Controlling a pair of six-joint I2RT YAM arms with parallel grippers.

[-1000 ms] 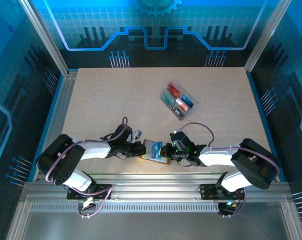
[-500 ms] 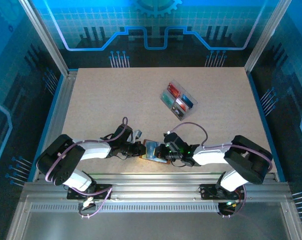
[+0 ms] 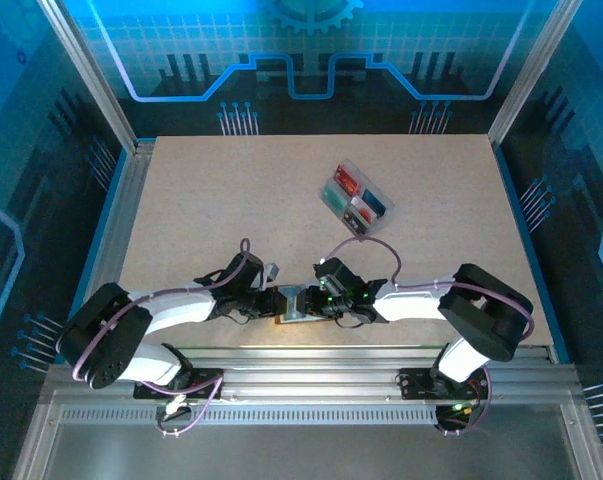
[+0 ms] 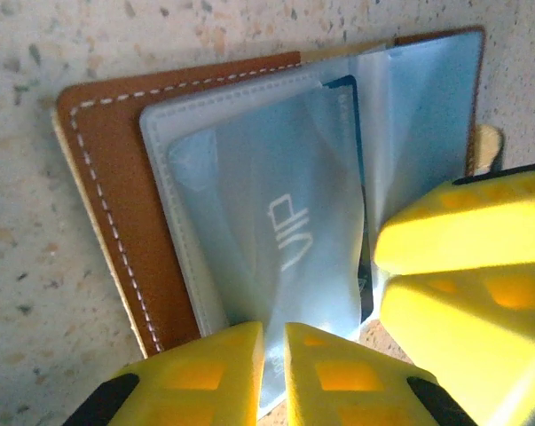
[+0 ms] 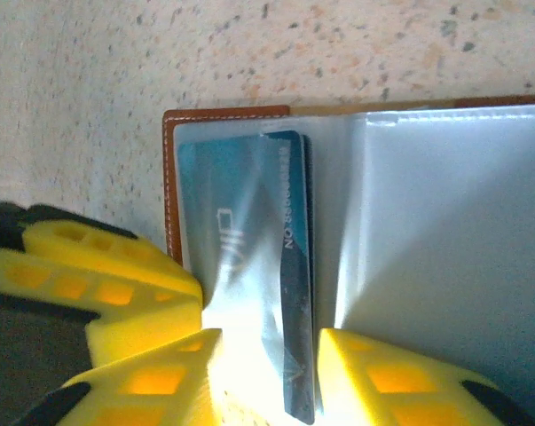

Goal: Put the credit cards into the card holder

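Card holder lies open on the table, directly between the 2 grippers, which meet over it from opposite sides. On the left gripper the yellow fingers are drawn almost together, with only a thin slit between them. The near edge of 1 pale plastic sleeve runs into that slit, but this gripper does not pinch the holder. Brown stitched leather shows to the left of those fingertips.

The right gripper stands partly spread, with a plain gap between its 2 fingers. The end of a teal card sits in that gap, closer to the right-hand finger, and the card lies under the sleeve on the holder's left page. I cannot tell whether either finger touches the card. In the left wrist view, the right gripper's fingers sit just to the right of the left gripper's, over the sleeves.

Other credit cards lie in a clear tray, well apart from both grippers, out beyond the right one.
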